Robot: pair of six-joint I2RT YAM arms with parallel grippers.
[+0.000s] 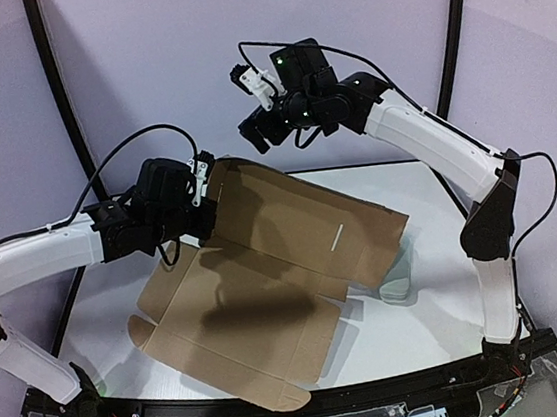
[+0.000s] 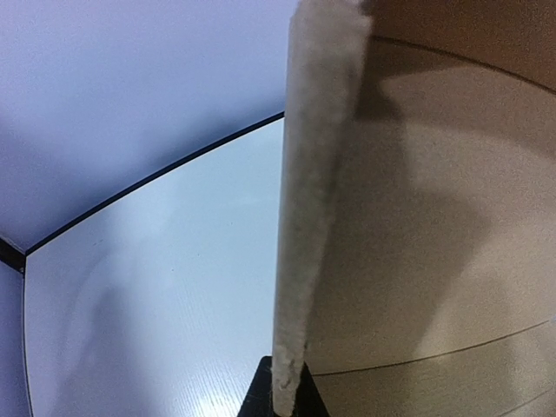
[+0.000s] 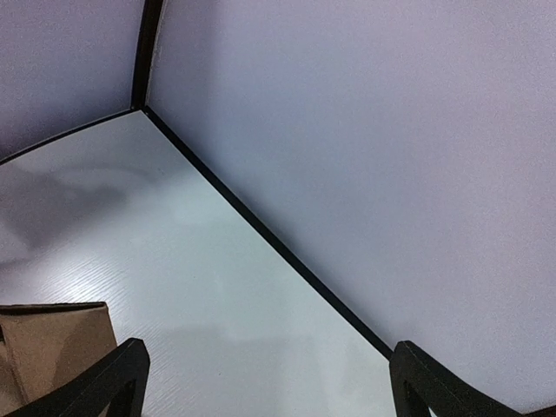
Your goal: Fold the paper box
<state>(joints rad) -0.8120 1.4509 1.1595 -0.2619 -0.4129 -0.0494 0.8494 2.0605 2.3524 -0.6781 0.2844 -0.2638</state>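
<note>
The paper box (image 1: pixel 265 270) is a large brown cardboard sheet with flaps and a slit, spread over the middle of the table. Its back-left panel is lifted off the surface. My left gripper (image 1: pixel 200 182) is shut on that panel's edge. In the left wrist view the raw cut edge (image 2: pixel 317 174) runs up from between the pinching jaws (image 2: pixel 287 395), with the panel face (image 2: pixel 426 234) to the right. My right gripper (image 1: pixel 255 131) hangs open in the air above the sheet's back edge, holding nothing. Its wrist view shows both fingers (image 3: pixel 117 378) spread wide and a cardboard corner (image 3: pixel 52 347) at lower left.
A small pale grey-green object (image 1: pixel 397 280) lies on the white table (image 1: pixel 429 201) at the sheet's right edge, partly tucked under it. A black rim (image 3: pixel 261 230) bounds the table, with pale curved walls behind. The arm bases stand at the near edge.
</note>
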